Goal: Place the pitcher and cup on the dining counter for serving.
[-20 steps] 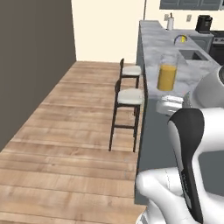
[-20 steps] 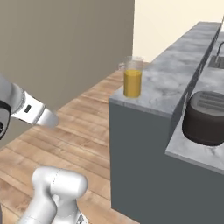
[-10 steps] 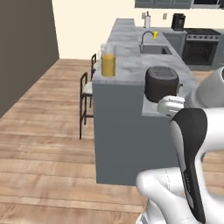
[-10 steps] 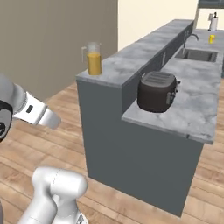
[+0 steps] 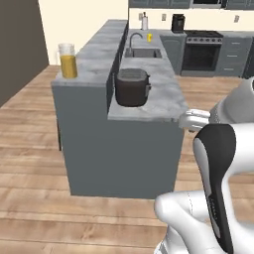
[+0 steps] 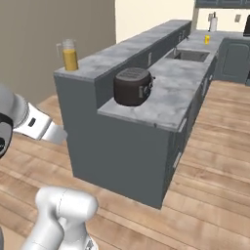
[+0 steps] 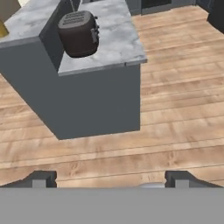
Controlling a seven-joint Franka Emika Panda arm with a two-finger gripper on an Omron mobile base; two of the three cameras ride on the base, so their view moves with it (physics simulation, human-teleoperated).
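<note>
The pitcher, clear with orange liquid, stands upright on the near end of the dining counter. The small yellow cup sits far back on the lower worktop, beside the sink. My gripper is open with nothing between its fingertips. It hangs over the wooden floor, well short of the counter's end and apart from both objects. A sliver of the pitcher shows at the left edge of the hand view.
A dark toaster stands on the near end of the lower worktop. A stove and grey cabinets line the back wall. Wooden floor runs along the right of the counter.
The base has driven, so the whole scene shifted: the counter's end now faces the cameras, and the stools have left the picture. The gripper stays open.
</note>
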